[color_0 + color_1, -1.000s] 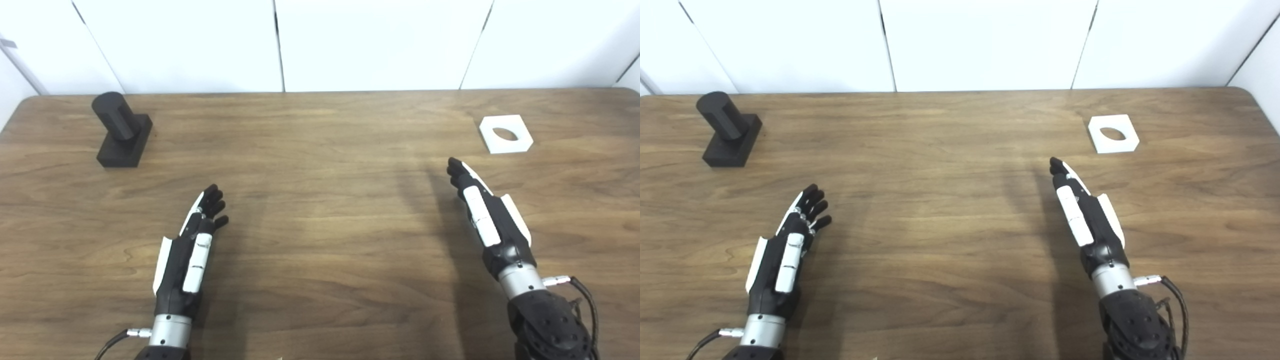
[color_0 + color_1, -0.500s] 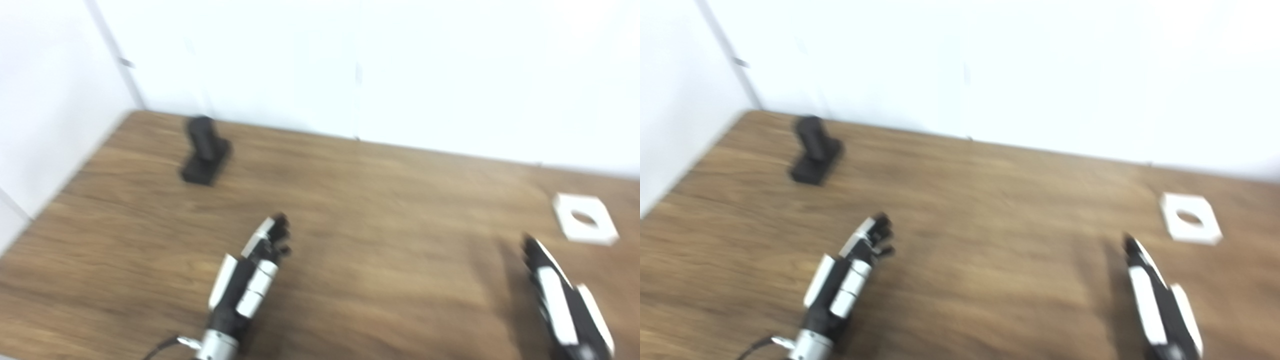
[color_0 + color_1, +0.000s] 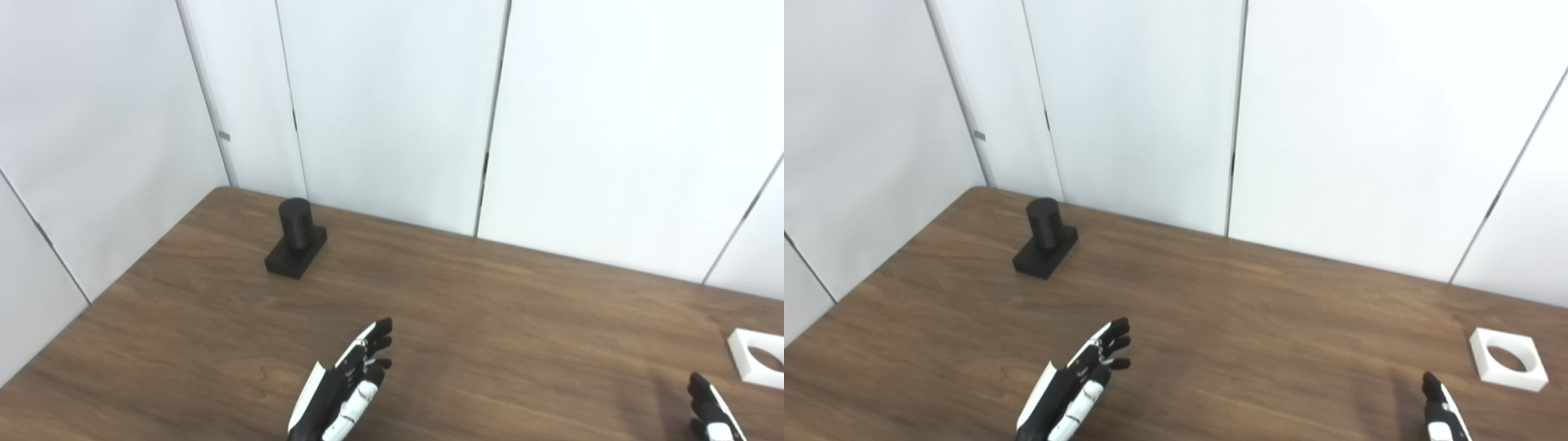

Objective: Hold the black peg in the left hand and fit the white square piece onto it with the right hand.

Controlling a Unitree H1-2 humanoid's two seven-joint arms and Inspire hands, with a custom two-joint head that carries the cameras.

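Nothing had been picked up at this point: the left hand hung released over the table, fingers spread and pointing ahead, holding nothing at all. The black peg stood upright on its square base well ahead of that hand and off to its left, near the table's far corner, untouched. The right hand was barely in shot, only its fingertips showing at the bottom edge; they looked straight and empty, so it read as released too, though most of it was out of view. The white square piece lay flat just ahead of that hand and a little to its right, round hole facing up, close to the table's right edge. The risks from here, as I judged them: the peg was a long reach for the left hand, and a grasp high on the cylinder could have tipped the whole block over. The white piece lay thin and flat, so fingers might have slid it towards the edge instead of lifting it. And with the right hand almost out of frame, any grasp there would have been poorly watched.
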